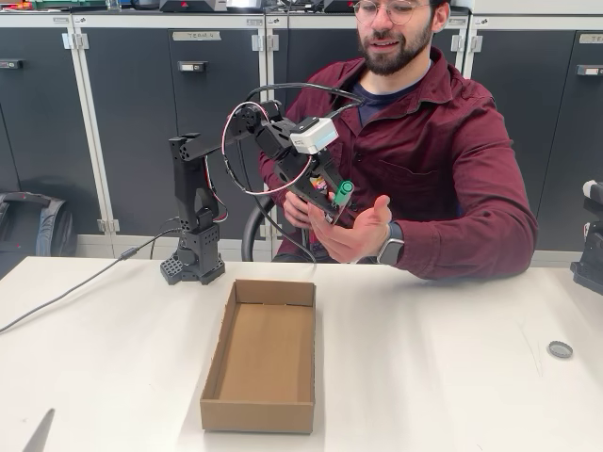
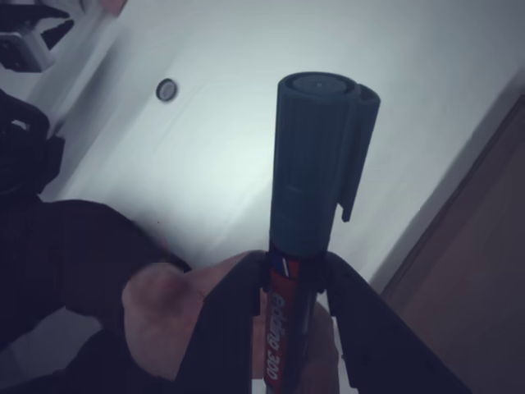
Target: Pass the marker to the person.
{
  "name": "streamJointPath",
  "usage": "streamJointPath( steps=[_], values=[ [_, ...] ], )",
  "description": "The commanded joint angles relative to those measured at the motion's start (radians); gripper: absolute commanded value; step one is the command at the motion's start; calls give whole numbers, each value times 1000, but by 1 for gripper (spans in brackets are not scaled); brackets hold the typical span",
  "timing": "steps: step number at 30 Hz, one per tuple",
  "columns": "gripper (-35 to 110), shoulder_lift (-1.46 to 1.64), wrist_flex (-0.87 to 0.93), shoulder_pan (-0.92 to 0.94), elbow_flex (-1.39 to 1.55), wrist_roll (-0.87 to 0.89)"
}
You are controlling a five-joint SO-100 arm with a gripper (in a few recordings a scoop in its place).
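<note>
The marker (image 1: 341, 195) is the thing to hand over, and at this moment it is high above the table (image 1: 452, 358), held out in front of the person (image 1: 443, 141) who sits behind it. The person is the biggest thing in the fixed view, with one open hand (image 1: 363, 234) raised, palm up, just under the marker, probably so that it can drop or be taken safely. The table is white, and on it lies an open cardboard box (image 1: 262, 358), well apart from the handover and, I think, not needed for it. The black arm (image 1: 198, 212) stands at the far edge of the table and reaches toward the person's chest, so the marker comes to the hand and not to the box. The gripper (image 2: 289, 308) is pinching the red and black barrel of the marker, with the green cap sticking out free beyond the jaws; this leaves the cap end for the person to take. In the wrist view the hand shows close below the gripper. A small round disc (image 1: 560, 349) lies far to the right on the table.
</note>
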Motion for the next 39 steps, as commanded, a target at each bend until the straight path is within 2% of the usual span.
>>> streamJointPath(
  steps=[1, 4, 10, 15, 24, 31, 39],
  values=[
    [-5, 75, -26, 11, 28, -14],
    [-3, 81, -26, 8, 26, -14],
    [18, 101, -57, 34, 34, 31],
    [30, 110, -41, 54, 31, 46],
    [26, 170, -57, 127, 57, -3],
    [23, 284, 8, 357, 52, -77],
    [26, 371, 6, 822, 193, -121]
  ],
)
